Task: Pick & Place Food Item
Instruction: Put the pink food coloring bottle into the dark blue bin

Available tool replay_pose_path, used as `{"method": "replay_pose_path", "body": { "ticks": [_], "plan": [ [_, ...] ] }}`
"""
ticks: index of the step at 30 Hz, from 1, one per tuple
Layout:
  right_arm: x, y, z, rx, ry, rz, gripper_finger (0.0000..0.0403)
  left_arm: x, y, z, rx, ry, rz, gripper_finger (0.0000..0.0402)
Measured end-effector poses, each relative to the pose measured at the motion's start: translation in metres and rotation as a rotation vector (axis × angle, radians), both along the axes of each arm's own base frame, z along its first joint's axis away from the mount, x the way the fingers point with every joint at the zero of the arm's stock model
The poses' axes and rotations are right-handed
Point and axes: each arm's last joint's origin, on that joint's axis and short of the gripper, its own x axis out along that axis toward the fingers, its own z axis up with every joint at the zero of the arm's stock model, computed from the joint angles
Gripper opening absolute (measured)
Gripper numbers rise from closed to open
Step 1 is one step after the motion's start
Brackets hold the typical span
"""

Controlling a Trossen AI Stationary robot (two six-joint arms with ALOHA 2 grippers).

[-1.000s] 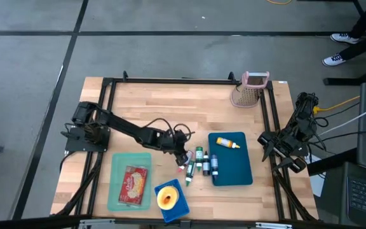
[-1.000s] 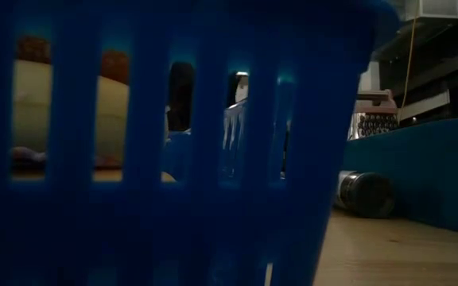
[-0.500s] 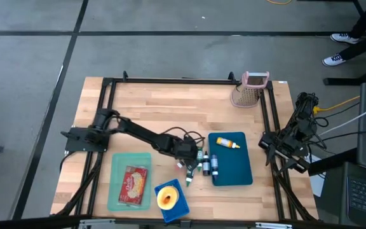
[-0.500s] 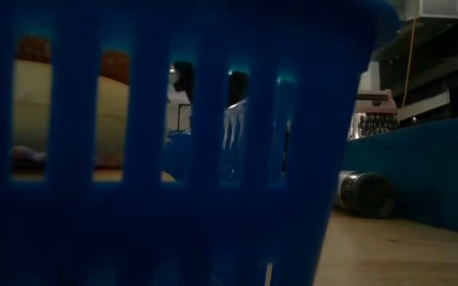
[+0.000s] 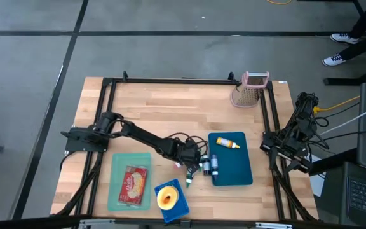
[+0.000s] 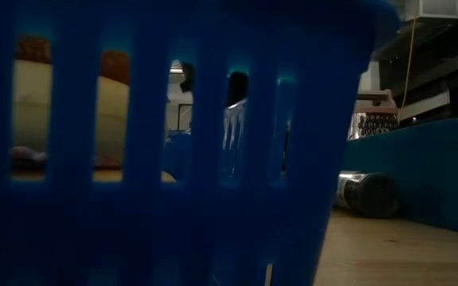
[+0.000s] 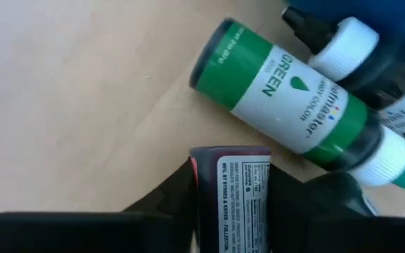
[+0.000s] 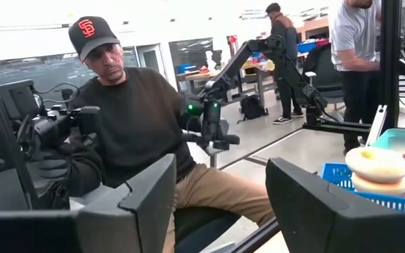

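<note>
Several small food-colouring bottles lie on the wooden table beside a dark teal tray (image 5: 230,162). Among them are a green bottle (image 7: 294,98) and a dark red bottle (image 7: 230,197) with a white label. My left gripper (image 5: 192,159) has reached down among them and is shut on the dark red bottle. My right gripper (image 8: 216,197) stands open and holds nothing, drawn back at the table's right edge (image 5: 284,149). A doughnut (image 5: 167,198) sits in a blue basket (image 5: 173,203) at the near edge. My left gripper pinches the dark red bottle by its two long sides (image 7: 201,204), one finger (image 7: 171,200) on each. It comes slanting down from the table's left, and the bottle runs along the fingers. Whether the bottle is off the table I cannot tell.
A light teal tray (image 5: 116,187) with a red snack packet lies at the near left. A yellow bottle (image 5: 227,143) lies on the dark teal tray. A pink basket stands at the far right. The blue basket wall (image 6: 173,159) fills most of the low view. A person (image 8: 132,119) sits beyond the table.
My left gripper has moved a little down and slightly toward the table's near edge, beside the bottles. The arm has stretched out lower over the table. My right arm's wrist has turned slightly in place.
</note>
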Motion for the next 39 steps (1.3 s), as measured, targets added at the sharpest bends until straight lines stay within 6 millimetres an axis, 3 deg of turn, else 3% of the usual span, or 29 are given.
{"method": "replay_pose_path", "body": {
  "ticks": [7, 13, 16, 29, 33, 39],
  "plan": [
    [0.0, 0.0, 0.0, -0.001, -0.01, -0.002, 0.0217, 0.005, -0.001, 0.049, 0.075, -0.215, -0.099, 0.0105],
    [0.0, 0.0, 0.001, 0.002, -0.012, -0.005, 0.0217, 0.029, 0.008, 0.086, 0.139, -0.567, -0.316, 0.0104],
    [0.0, 0.0, 0.001, 0.003, -0.012, -0.005, 0.0217, 0.038, 0.019, 0.09, 0.182, -0.655, -0.427, 0.0104],
    [0.0, 0.0, 0.001, -0.012, -0.039, -0.009, 0.0217, 0.052, 0.056, 0.1, 0.269, -0.844, -0.583, 0.0101],
    [0.0, 0.0, 0.002, -0.016, -0.06, -0.011, 0.0217, 0.058, 0.063, 0.093, 0.257, -0.889, -0.602, 0.01],
    [0.0, 0.0, 0.002, -0.018, -0.062, -0.012, 0.0217, 0.085, 0.062, 0.081, 0.228, -0.881, -0.655, 0.0099]
  ]
}}
